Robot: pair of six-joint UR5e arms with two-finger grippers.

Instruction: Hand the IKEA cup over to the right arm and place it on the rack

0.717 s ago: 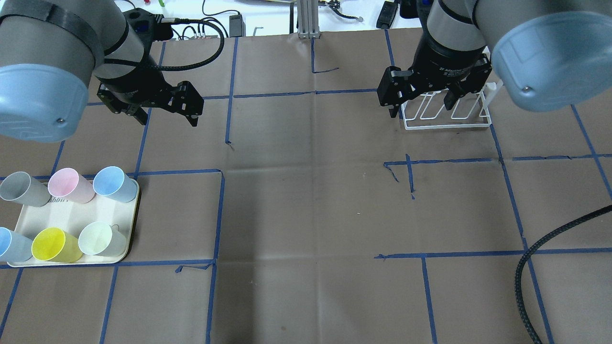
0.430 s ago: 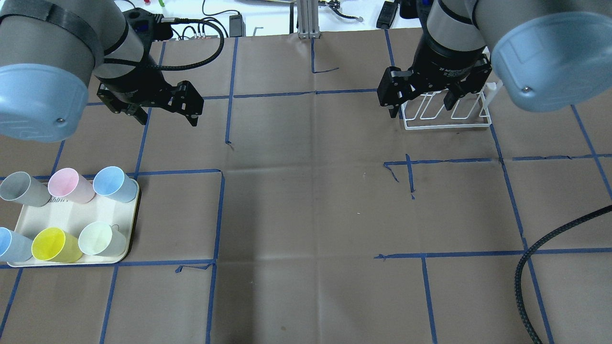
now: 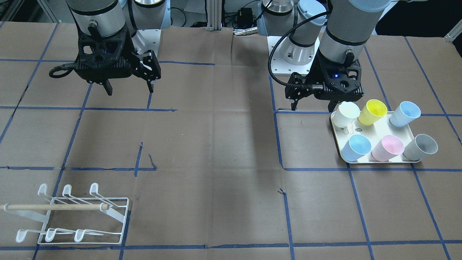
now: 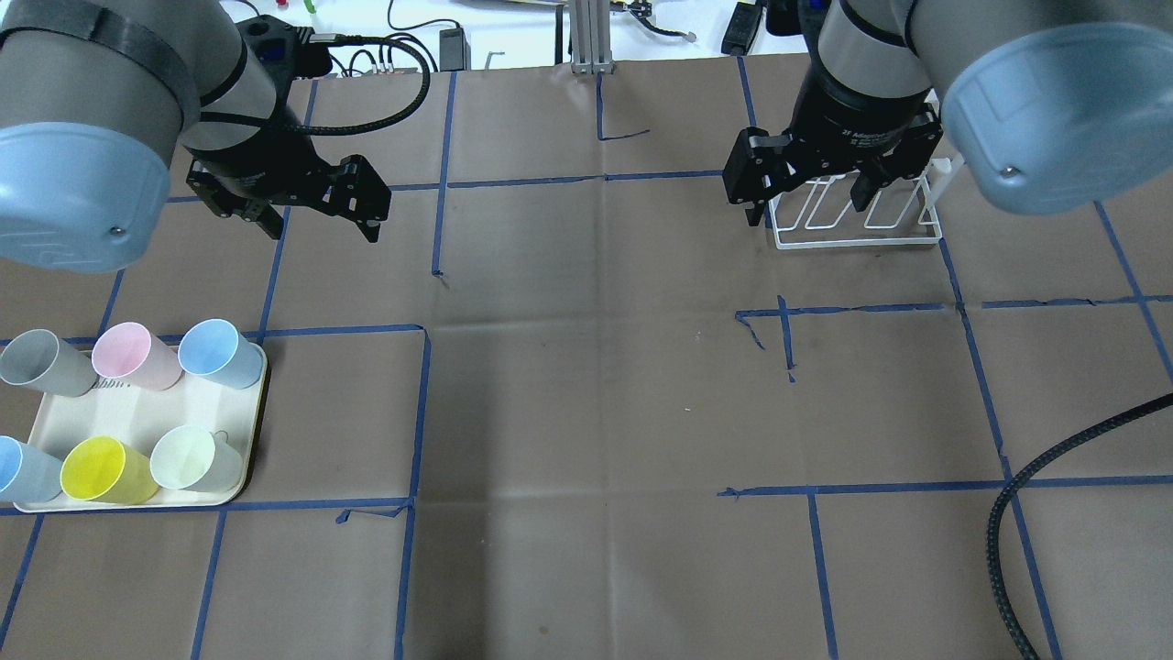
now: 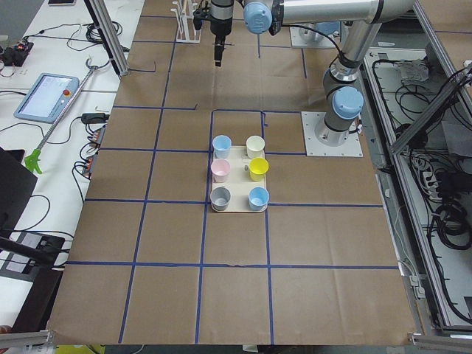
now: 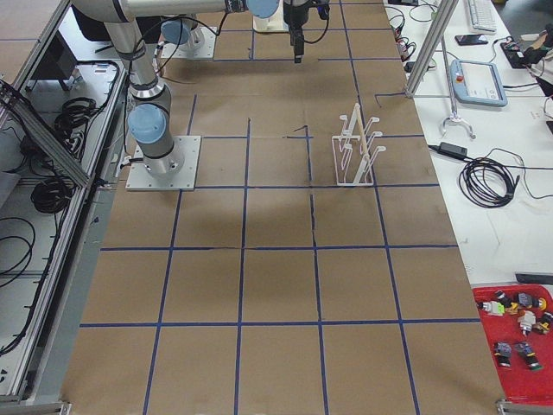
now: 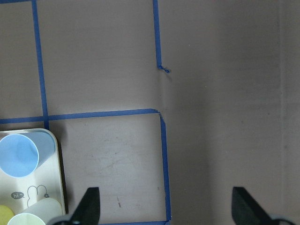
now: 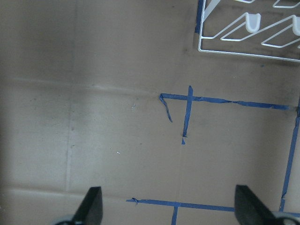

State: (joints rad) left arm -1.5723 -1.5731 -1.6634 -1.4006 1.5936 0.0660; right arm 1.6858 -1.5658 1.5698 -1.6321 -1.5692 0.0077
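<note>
Step in hand: approach for the pick, judged from the layout. Six IKEA cups (image 4: 220,353) stand on the tray (image 4: 137,408) at the left end of the desk (image 4: 596,367). The rack (image 4: 857,243) at the far right carries no cup.

The left pincer (image 4: 323,229) hovers beyond the tray, jaws spread wide, holding nothing. The right pincer (image 4: 808,209) hangs to one side of the rack, equally wide, gripping nothing.

Next move: bring the left pincer over one cup, then lower and close on its wall. Which cup is not evident.

rack (image 8: 251,19) cut off, one blue cup (image 4: 18,469) cropped
</note>
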